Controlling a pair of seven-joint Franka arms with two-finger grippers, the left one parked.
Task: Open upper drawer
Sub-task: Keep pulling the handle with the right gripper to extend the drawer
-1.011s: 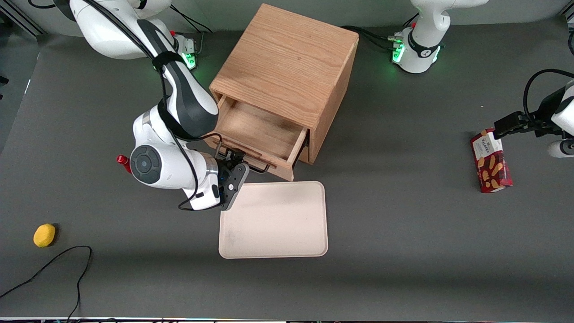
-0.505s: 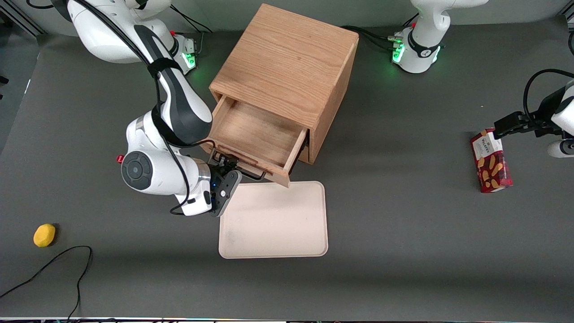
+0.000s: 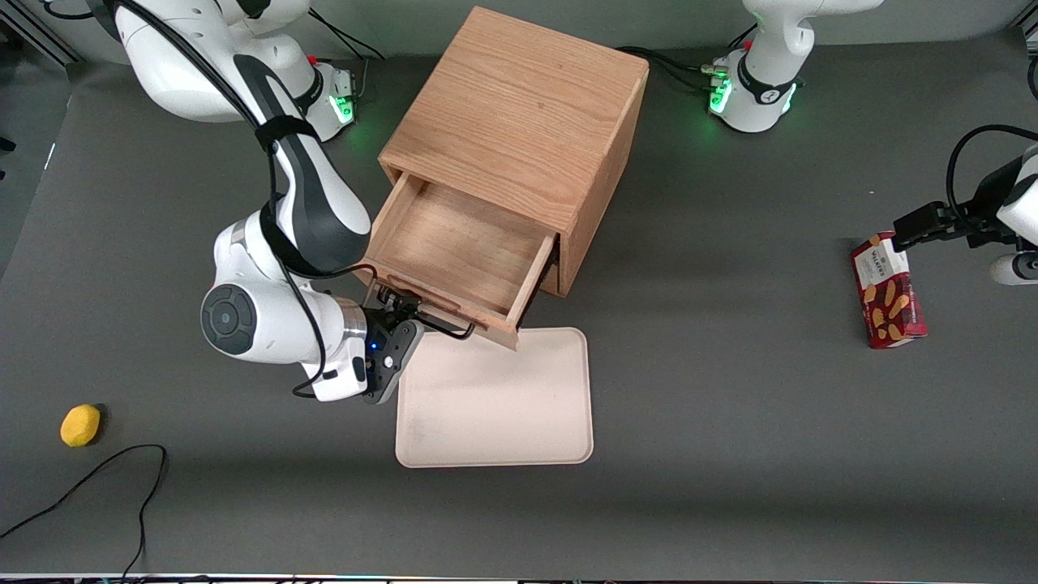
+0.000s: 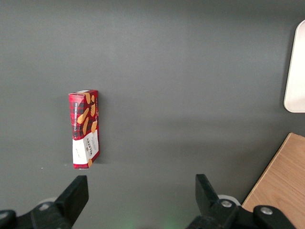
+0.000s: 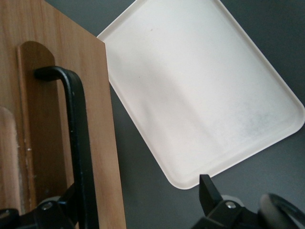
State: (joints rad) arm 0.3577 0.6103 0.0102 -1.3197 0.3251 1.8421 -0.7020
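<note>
We are pulling out the upper drawer, already well open, with the gripper at its handle, fingers spread apart around the bar, and next we judge only a short pull toward the tray remains

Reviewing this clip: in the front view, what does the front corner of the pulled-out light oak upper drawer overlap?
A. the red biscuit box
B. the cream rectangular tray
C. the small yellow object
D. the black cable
B. The light oak upper drawer overlaps the edge of the cream rectangular tray, with the right arm's gripper at its thin black wire handle; nothing else lies near that corner.
</note>
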